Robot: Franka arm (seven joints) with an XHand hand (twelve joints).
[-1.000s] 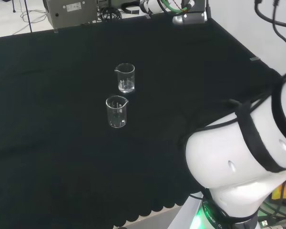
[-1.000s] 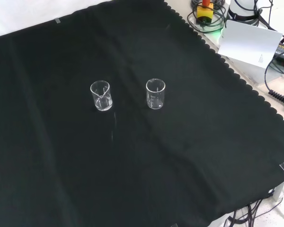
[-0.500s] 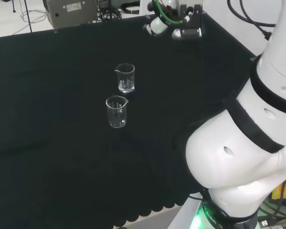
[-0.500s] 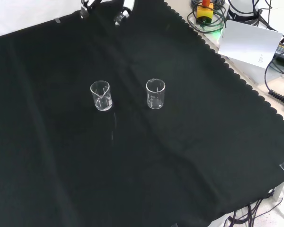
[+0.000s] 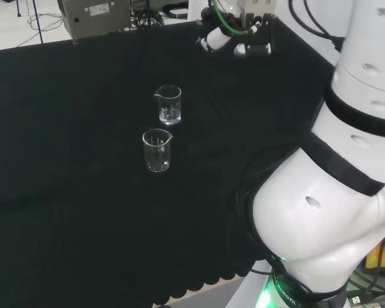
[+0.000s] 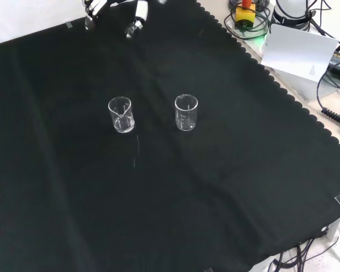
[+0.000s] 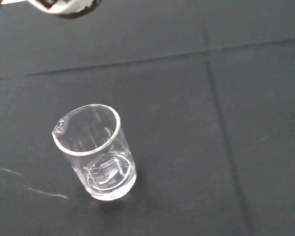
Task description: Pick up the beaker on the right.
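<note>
Overhead, hand at twelve o'clock of the front view, fingers spread, holding nothing; two beakers upright on cloth.

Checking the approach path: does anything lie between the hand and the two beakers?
Nothing: in the front view only bare black cloth separates the hand from the beakers.
</note>
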